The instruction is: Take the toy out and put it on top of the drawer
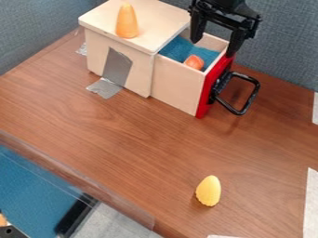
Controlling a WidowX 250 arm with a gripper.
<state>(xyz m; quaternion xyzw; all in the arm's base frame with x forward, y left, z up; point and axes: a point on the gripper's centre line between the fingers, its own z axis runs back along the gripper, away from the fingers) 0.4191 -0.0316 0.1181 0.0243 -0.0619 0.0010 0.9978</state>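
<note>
Holding the hand point(213, 47) spread wide over the pulled-out drawer point(175, 87), likely to straddle the orange toy point(194, 62) by the near wall and lift it out.

1. We are seeing the toy point(194, 61), small, rounded and orange-red, lying inside the open drawer point(176, 83) on blue lining point(176, 45), close to the near side wall.
2. We are finding the drawer standing pulled out of its pale wooden cabinet point(96, 53), its red front point(207, 93) bearing a black loop handle point(251, 98).
3. We are viewing the flat cabinet top point(158, 21) beside the opening.
</note>
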